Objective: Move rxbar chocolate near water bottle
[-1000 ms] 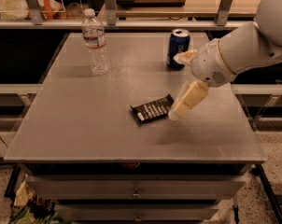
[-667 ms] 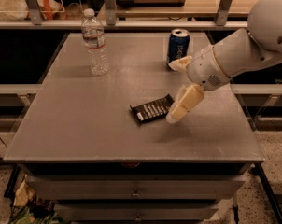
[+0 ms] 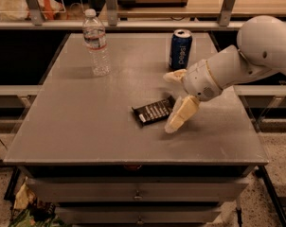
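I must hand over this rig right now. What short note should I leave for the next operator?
Claw: open, low at the right end of the rxbar chocolate, not closed on it.
Rxbar chocolate: flat on the table, centre-front.
Water bottle: upright, back left, far from the bar.
Blue Pepsi can: upright, behind the claw.
Done: approach only.
Left: grasp the bar, carry it to the bottle, set it down beside.

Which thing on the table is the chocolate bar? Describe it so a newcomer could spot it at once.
On the grey table, look near the middle, right beside the robot's open pincer. The snack bar lies flat there, with a dark wrapper and white lettering, unlike the upright blue can and clear bottle farther back.
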`<state>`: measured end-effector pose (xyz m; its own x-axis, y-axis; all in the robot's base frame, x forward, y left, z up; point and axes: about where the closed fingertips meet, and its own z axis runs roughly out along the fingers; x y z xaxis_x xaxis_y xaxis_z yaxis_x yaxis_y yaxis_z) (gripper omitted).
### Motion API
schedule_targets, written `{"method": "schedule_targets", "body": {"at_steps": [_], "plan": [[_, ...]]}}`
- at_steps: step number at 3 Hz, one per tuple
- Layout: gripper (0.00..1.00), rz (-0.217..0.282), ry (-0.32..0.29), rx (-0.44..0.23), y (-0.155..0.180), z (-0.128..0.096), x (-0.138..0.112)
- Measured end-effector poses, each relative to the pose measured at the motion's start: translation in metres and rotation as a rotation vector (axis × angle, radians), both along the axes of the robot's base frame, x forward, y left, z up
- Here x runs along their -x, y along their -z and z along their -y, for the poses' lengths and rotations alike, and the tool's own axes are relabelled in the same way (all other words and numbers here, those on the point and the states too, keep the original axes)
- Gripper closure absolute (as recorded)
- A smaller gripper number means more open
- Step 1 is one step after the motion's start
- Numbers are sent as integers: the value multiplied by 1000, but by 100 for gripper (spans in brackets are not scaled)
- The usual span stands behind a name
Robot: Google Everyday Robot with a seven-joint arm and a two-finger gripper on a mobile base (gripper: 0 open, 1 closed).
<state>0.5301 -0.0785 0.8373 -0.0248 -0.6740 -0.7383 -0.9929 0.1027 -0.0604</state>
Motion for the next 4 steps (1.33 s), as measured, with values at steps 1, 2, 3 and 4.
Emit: {"method": "schedule_targets", "body": {"at_steps": [1, 2, 3, 4], "plan": [[18, 9, -17, -12, 10, -8, -7], [42, 8, -23, -10, 17, -13, -13], [64, 8, -23, -10, 14, -13, -13], [87, 8, -23, -10, 11, -13, -13]]}}
